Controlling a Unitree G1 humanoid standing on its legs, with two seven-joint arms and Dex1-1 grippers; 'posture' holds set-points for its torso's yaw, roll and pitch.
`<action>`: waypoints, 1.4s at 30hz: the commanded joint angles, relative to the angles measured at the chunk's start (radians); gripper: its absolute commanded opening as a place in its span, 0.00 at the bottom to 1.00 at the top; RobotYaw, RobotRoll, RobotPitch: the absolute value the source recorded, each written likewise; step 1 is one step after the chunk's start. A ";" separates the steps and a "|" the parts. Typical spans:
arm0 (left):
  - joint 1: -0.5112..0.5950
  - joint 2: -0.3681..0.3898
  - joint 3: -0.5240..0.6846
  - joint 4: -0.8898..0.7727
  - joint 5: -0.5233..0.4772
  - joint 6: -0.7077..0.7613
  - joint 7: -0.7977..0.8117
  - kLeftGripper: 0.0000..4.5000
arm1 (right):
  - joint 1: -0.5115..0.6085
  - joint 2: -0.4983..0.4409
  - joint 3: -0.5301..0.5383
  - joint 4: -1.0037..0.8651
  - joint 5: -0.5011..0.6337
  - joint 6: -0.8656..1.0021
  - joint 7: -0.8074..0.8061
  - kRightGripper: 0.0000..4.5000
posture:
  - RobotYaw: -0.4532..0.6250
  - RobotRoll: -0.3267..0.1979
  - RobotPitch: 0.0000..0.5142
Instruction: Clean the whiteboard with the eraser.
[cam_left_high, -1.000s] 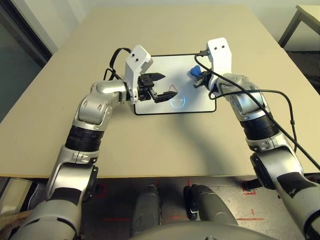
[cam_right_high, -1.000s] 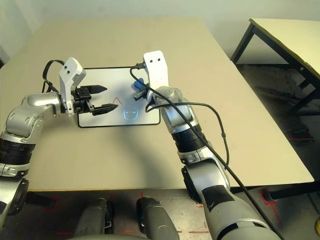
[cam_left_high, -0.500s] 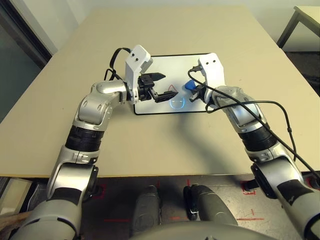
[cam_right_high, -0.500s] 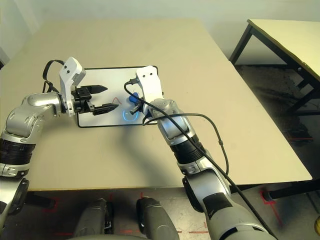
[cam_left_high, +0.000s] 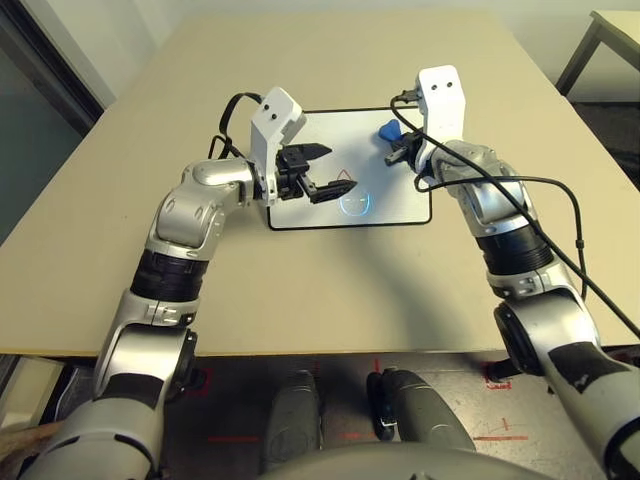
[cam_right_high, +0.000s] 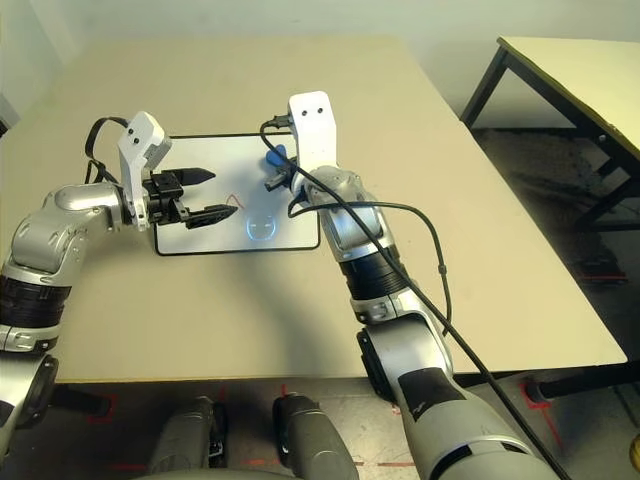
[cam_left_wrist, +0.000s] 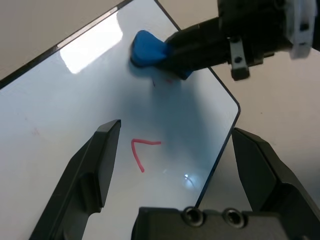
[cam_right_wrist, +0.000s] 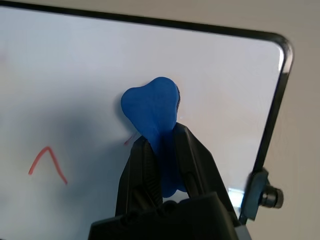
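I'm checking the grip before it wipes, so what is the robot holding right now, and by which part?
The right pincer is shut on the eraser, clamping its near end; the far lobe sticks out over the whiteboard. The left pincer is open and holds nothing.

A large beige table (cam_left_high: 330, 290) with a plain matte top takes up most of the scene. Beyond its right edge, across a gap of dark floor (cam_right_high: 560, 160), stands a second beige table (cam_right_high: 585, 75) on black metal legs. Red tape marks (cam_left_high: 495, 380) lie on the floor just below the large table's near edge.
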 joint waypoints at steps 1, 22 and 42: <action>-0.002 0.001 -0.006 -0.010 -0.006 0.010 -0.003 1.00 | 0.071 -0.006 0.054 0.005 -0.012 0.062 0.022 0.12 | 0.41 0.62 0.17; 0.001 -0.003 -0.010 -0.013 -0.011 0.020 -0.006 1.00 | 0.034 -0.044 0.018 0.004 -0.018 0.082 0.008 0.12 | 0.40 0.62 0.19; 0.010 0.019 0.007 -0.025 -0.018 0.028 0.003 1.00 | 0.094 -0.072 0.124 -0.150 0.002 0.248 0.055 0.12 | 0.41 0.62 0.19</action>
